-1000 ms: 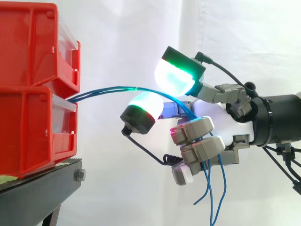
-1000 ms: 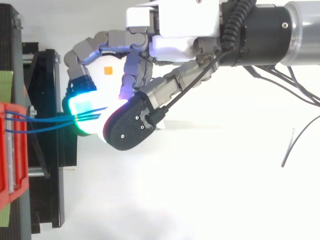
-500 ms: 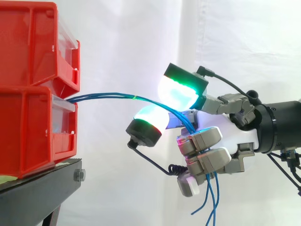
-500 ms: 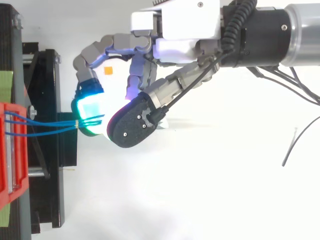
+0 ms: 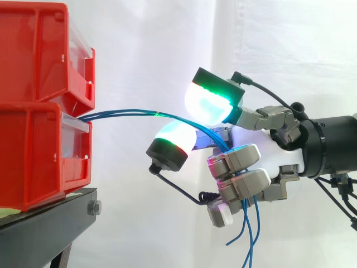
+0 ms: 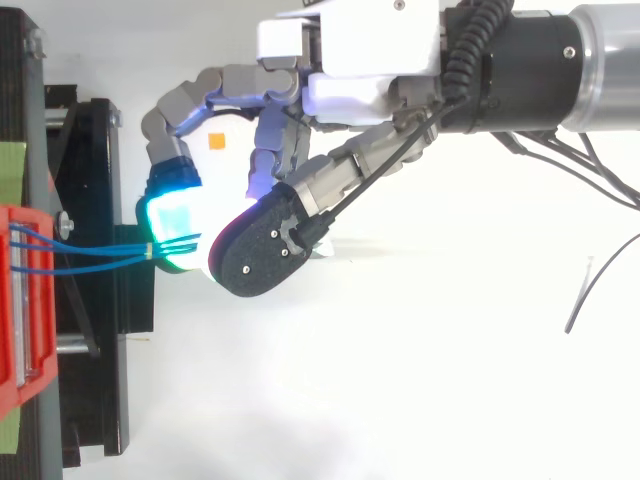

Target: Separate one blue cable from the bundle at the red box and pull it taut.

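Observation:
Several thin blue cables (image 5: 128,113) leave the front of the lower red bin (image 5: 33,156) as one bundle and arc right into my hand (image 5: 279,162). The bundle passes between two glowing fingertips (image 5: 209,100), green and cyan, and down behind the curled lower fingers. Its loose ends (image 5: 248,234) hang below the hand. From above, the blue cables (image 6: 90,255) run from the red bin (image 6: 25,300) to the gap at the cyan pad, where the glowing fingertips stand apart. The strands lie close together and keep a slight sag.
An upper red bin (image 5: 33,50) is stacked on the lower one, both on a black stand (image 5: 44,229) at the left. A white curtain (image 5: 167,44) hangs behind. The arm comes in from the right. Open space lies below and right of the hand.
The hand drifted right and down half a second ago, then came back up and left by a small amount. Its hold on the cables is unchanged.

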### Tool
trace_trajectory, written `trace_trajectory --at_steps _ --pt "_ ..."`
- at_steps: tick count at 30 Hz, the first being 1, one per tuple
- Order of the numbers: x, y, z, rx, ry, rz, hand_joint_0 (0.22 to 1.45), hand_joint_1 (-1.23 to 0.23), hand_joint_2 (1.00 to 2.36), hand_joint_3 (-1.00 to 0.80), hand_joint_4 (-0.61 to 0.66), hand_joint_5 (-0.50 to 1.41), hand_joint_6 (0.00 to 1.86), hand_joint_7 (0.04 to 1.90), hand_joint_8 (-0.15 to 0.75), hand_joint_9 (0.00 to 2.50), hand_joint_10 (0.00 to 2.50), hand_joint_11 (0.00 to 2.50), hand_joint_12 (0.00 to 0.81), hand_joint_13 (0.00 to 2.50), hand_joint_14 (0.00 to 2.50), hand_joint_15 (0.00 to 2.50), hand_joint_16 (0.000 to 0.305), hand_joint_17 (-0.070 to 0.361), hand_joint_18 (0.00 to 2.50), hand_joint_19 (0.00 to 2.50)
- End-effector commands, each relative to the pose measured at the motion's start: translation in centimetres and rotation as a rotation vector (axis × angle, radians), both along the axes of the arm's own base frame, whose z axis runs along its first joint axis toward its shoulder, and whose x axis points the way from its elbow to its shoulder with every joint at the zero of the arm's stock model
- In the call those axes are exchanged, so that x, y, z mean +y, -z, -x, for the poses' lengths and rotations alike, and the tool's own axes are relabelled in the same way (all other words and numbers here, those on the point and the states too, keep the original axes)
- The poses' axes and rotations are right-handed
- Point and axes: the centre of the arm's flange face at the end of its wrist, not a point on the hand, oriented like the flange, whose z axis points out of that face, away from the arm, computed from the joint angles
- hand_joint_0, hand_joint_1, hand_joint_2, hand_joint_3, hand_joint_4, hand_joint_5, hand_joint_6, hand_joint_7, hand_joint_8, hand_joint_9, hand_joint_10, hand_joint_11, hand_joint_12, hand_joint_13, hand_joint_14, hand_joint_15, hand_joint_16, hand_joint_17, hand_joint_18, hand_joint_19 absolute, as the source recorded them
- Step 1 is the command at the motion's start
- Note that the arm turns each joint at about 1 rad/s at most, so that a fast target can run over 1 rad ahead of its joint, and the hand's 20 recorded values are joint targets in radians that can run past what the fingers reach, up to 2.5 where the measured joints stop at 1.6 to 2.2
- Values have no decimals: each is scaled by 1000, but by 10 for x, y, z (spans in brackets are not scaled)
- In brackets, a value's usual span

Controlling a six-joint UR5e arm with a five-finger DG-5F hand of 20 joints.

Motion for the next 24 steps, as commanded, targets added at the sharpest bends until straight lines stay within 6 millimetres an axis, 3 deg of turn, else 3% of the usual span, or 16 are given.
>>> trace_trajectory --at_steps 1,5,24 --pt "0 0 0 -2 1 0 502 -648 1000 -500 23 -101 681 1203 300 1368 15 1524 371 1257 22 1243 47 107 963 824" --pt "1 -1 -1 -5 -2 0 513 -582 1000 -500 24 -97 679 1205 292 1372 16 1529 363 1251 22 1245 46 105 959 832" --pt "17 7 3 69 20 -1 530 -579 1000 -500 22 -97 672 1220 289 1357 16 1520 354 1229 22 1249 46 103 933 838"
